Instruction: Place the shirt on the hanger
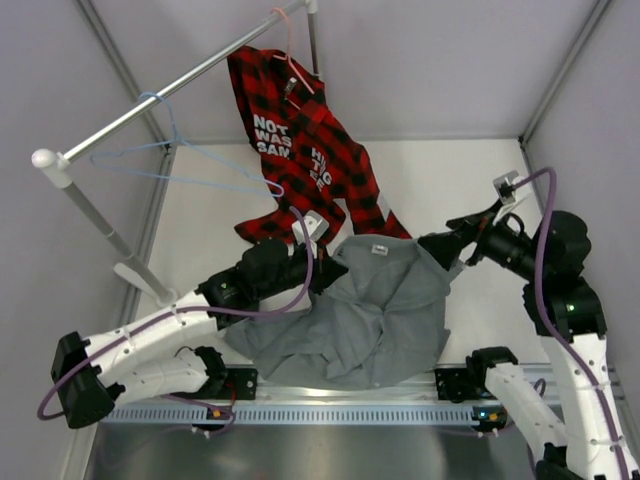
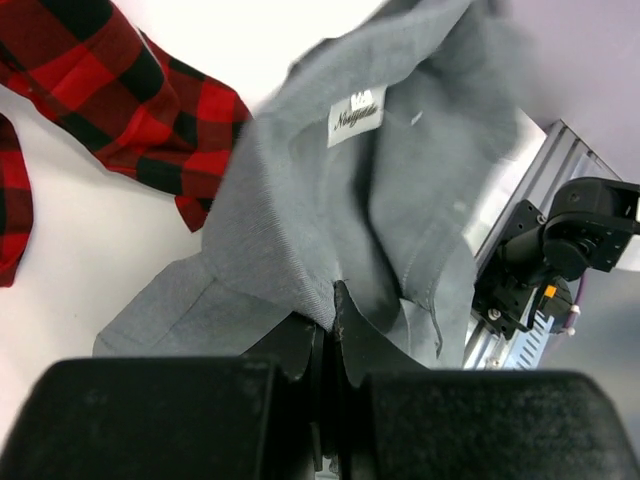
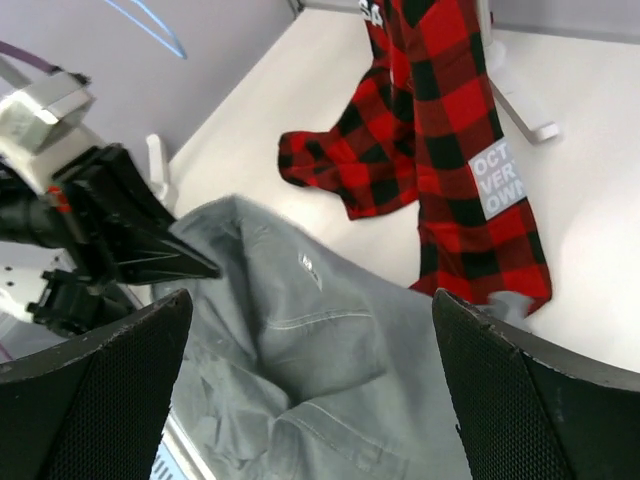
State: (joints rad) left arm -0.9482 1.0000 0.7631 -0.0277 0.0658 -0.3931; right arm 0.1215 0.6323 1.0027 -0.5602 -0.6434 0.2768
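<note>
The grey shirt lies crumpled in the near middle of the table, its collar lifted. My left gripper is shut on the collar's left edge, and the left wrist view shows its jaws pinching grey fabric just below the neck label. My right gripper is at the shirt's right shoulder, open. In the right wrist view its fingers stand wide apart over the grey shirt, gripping nothing. The light-blue hanger hangs from the rail at the back left, apart from both grippers.
A red-and-black plaid shirt hangs on a pink hanger from the slanted metal rail, with its tail draped on the table behind the grey shirt. The rail's post and foot stand at the left. An aluminium rail borders the near edge.
</note>
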